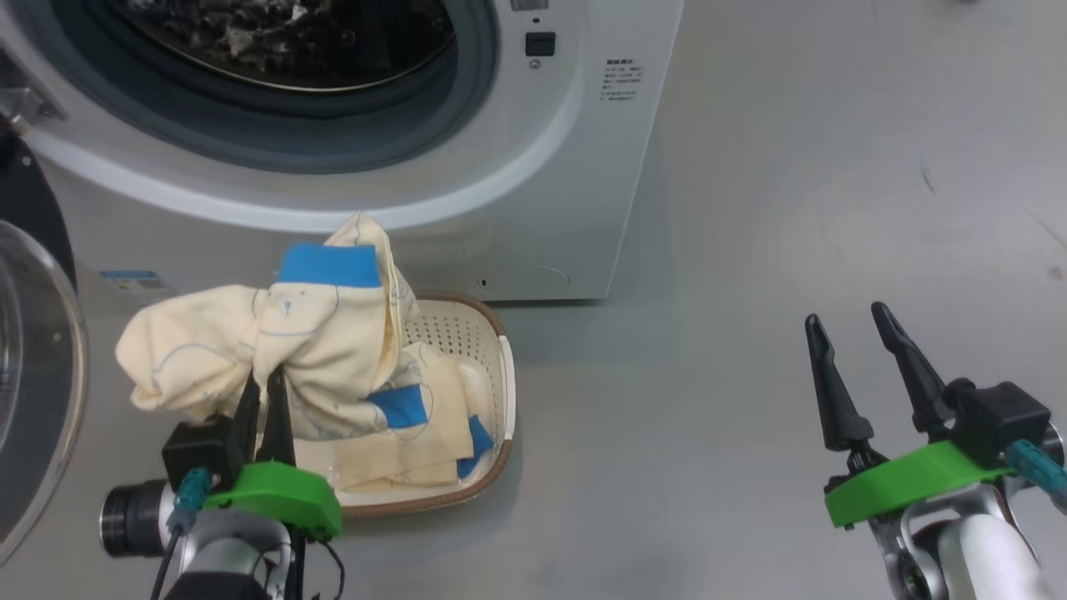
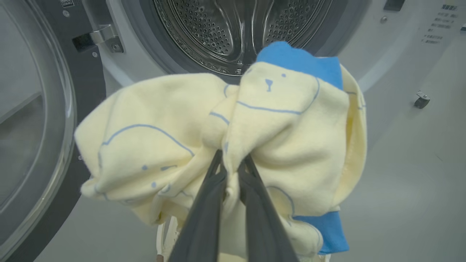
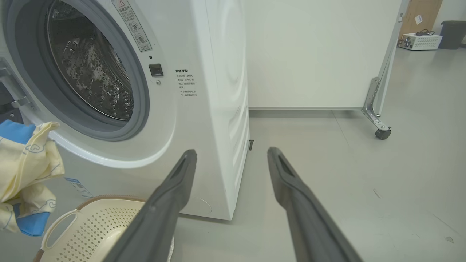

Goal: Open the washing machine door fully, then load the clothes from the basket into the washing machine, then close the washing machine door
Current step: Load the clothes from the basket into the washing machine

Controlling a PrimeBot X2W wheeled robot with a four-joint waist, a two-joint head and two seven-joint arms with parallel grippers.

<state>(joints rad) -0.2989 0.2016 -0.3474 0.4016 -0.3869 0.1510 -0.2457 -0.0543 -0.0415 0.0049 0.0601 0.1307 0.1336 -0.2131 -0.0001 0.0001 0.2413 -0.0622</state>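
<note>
Left gripper (image 1: 265, 383) clamped on bunched pale yellow clothes (image 1: 317, 333), held above left end of basket (image 1: 503, 392); more yellow-and-blue fabric lies inside. Basket on floor (image 1: 750, 292), just before washing machine (image 1: 542, 208). Washing machine door (image 1: 33, 375) swung wide at left, drum (image 1: 292, 42) exposed. Right gripper (image 1: 846, 315) spread, empty, above floor right of machine.

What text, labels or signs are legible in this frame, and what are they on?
No text is legible.
Printed notice on the washing machine front: Chinese characters, too small.
Warning sticker beside the opening: red triangle sign, text blurred.
Blue label at its lower corner: blurred.
</note>
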